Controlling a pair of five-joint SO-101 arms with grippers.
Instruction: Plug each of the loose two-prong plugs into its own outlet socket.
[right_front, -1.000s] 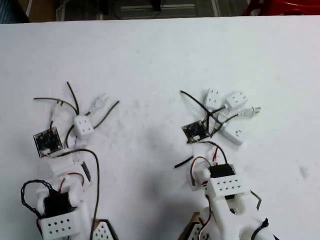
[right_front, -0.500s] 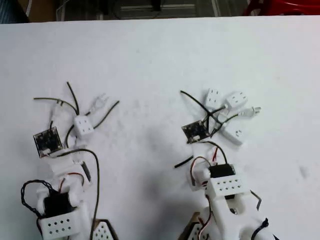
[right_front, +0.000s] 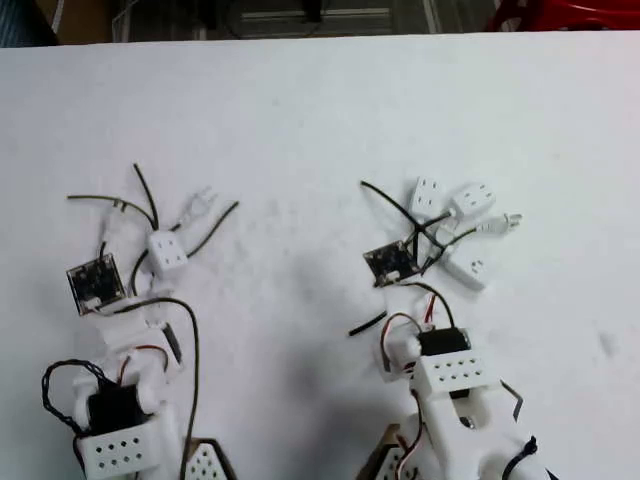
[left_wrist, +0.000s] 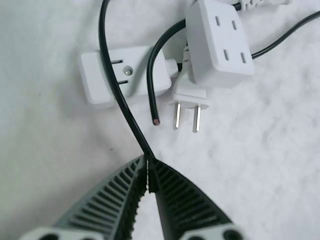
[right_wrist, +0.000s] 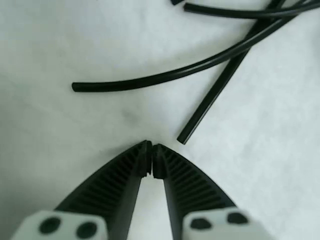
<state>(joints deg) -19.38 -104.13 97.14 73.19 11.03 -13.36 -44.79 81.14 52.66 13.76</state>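
Over the left of the white surface (right_front: 300, 120), the left hand (left_wrist: 148, 169) is pinched shut on a thin black cable (left_wrist: 131, 122). Past its tips a white two-prong plug (left_wrist: 188, 95) lies unplugged, just beside a white rectangular outlet socket (left_wrist: 218, 40). Further right, the right hand (right_wrist: 151, 162) is closed on nothing, near loose black cable ends (right_wrist: 200, 112). Beyond it lie white socket blocks (right_front: 468, 268) and another white plug (right_front: 497, 224).

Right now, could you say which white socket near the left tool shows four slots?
The farther socket, beside the plug; the nearer socket shows two.
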